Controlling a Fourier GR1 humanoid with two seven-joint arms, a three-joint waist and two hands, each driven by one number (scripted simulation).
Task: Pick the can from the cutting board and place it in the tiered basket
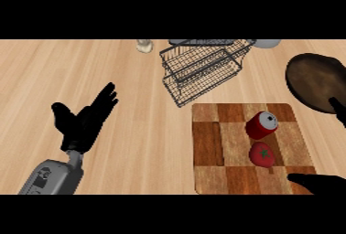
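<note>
On the checkered wooden cutting board (209, 151) our red cylindrical can (262, 124) lies above our right hand (317, 183), whose fingers we cannot tell; left hand (84, 121) open.

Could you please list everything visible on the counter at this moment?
can: one, red with silver top, lying on the cutting board's upper right.
tomato: one, red, on the board just below the can.
cutting board: one, checkered brown wood, right of centre.
tiered basket: one, dark wire, above the board.
pan: one, dark brown, far right.
small pale object: one, top edge, unclear.
grey object: one, top edge, partly cut off.
left robot hand: black, open, at left.
right robot hand: black, lower right corner, mostly cut off.
</note>
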